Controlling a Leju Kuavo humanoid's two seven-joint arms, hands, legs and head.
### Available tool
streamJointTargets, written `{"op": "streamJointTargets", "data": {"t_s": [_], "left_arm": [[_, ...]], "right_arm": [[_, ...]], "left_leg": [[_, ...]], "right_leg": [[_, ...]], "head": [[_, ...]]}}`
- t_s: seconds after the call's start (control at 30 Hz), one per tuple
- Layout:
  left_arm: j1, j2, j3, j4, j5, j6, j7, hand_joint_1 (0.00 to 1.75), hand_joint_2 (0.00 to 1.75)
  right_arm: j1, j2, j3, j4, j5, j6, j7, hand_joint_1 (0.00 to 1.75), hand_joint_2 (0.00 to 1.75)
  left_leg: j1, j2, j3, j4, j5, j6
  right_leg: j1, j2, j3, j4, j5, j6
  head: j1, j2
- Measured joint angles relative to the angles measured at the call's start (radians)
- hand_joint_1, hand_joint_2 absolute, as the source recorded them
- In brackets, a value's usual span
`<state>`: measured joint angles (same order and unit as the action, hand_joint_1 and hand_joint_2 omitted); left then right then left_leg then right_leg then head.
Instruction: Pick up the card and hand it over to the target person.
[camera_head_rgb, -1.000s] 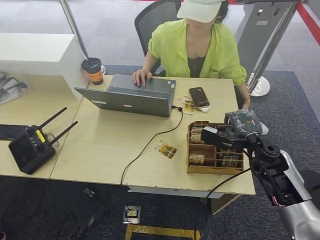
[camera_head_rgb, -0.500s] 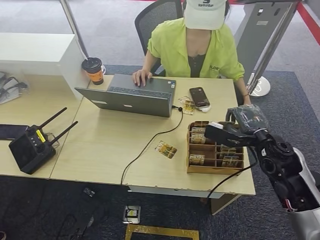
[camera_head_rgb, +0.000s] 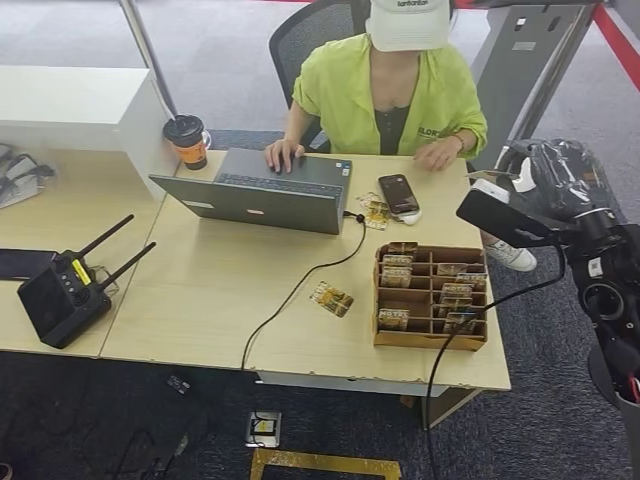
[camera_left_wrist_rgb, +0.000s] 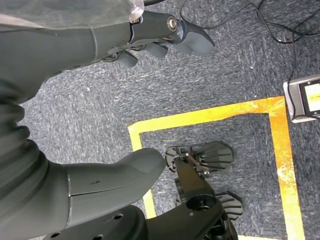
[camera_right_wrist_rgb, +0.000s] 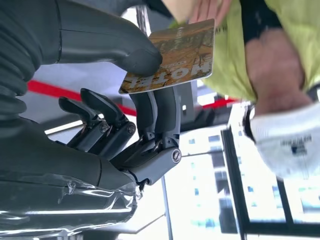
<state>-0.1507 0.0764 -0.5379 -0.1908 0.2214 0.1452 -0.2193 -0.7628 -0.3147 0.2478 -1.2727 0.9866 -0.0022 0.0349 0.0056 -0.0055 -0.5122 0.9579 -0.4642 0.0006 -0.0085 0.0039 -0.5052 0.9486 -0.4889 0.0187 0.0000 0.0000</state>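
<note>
Gold-brown card (camera_right_wrist_rgb: 173, 55) sits pinched between thumb and fingers of your right robot hand (camera_right_wrist_rgb: 124, 100), raised beside the surface (camera_head_rgb: 226, 290) toward the seated person (camera_head_rgb: 392, 95). Handover stage: extend closer, wait for their grasp before loosening.

person's (camera_head_rgb: 392, 95) face seemingly under cap (camera_head_rgb: 400, 20)

Right hand (camera_right_wrist_rgb: 124, 105) holds card (camera_right_wrist_rgb: 171, 57), thumb (camera_right_wrist_rgb: 132, 50) pressing on one face, dark fingers (camera_right_wrist_rgb: 162, 107) backing other face. Card brown-gold with printed lettering, far edge sticking out past fingertips. Just beyond card: person (camera_right_wrist_rgb: 279, 55) in lime-green top, white cap (camera_right_wrist_rgb: 294, 145). Person's hand (camera_right_wrist_rgb: 205, 7) near card's far corner; contact unclear.
</note>
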Motion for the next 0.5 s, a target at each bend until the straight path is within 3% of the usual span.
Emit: {"op": "streamJointTargets", "data": {"t_s": [0.23, 0.5], "left_arm": [[-0.011, -0.004, -0.017, -0.001, -0.016, -0.003, 0.012, 0.00, 1.75], [-0.026, -0.008, -0.031, 0.000, -0.029, -0.010, 0.026, 0.00, 1.75]], "right_arm": [[-0.137, 0.101, 0.065, 0.402, 0.174, -0.185, 0.006, 1.75, 1.75], [-0.224, 0.145, 0.121, 0.669, 0.292, -0.261, 0.051, 1.75, 1.75]], "left_leg": [[0.001, 0.004, 0.001, -0.002, 0.001, 0.000], [0.001, 0.002, 0.001, -0.002, 0.000, 0.000]], "right_leg": [[0.001, 0.005, 0.001, -0.002, 0.002, 0.000], [0.001, 0.003, 0.002, -0.001, 0.001, 0.000]], "head": [[0.000, 0.000], [0.000, 0.000]]}}
